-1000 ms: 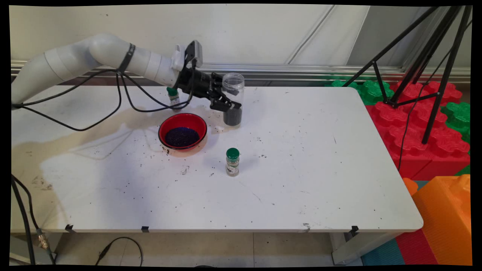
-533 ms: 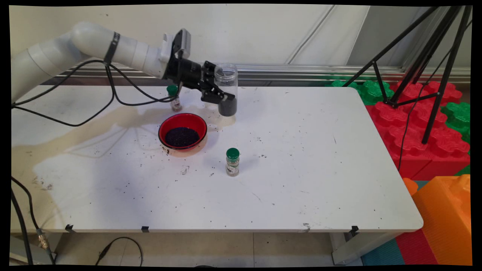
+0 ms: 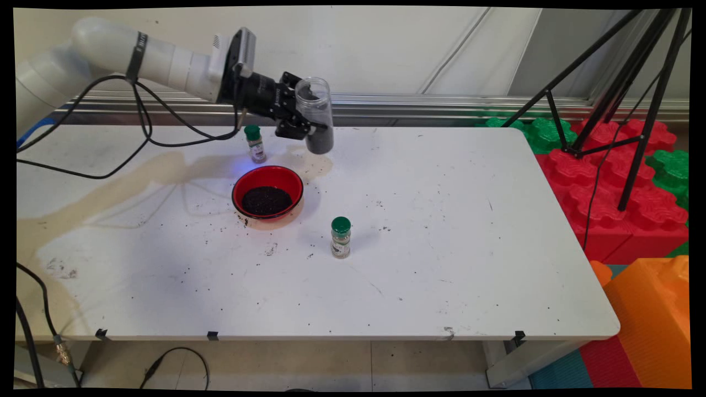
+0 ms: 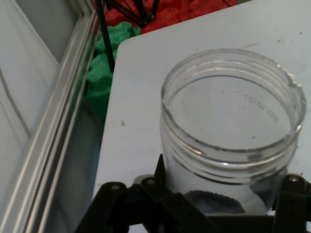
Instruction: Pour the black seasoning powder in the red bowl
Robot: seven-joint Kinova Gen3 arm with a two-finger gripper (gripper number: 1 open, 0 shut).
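Clear jar (image 3: 315,113) — black granules at its base; black gripper (image 3: 300,128). Red bowl (image 3: 267,190), dark contents. Two spice bottles (image 3: 341,237) (image 3: 255,143) — green caps. White table (image 3: 441,231).

Clear glossy plastic jar (image 3: 315,113), matt black pincer (image 3: 300,129), scuffed white tbl (image 3: 441,248), glossy red bowl (image 3: 267,192).

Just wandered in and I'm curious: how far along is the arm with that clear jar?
Already there: dark grains lie in the red bowl. In hand: the black two-finger hand grips the clear plastic jar, lidless, dark grains at its bottom, lifted off the white table. Untouched: two green-capped spice bottles.
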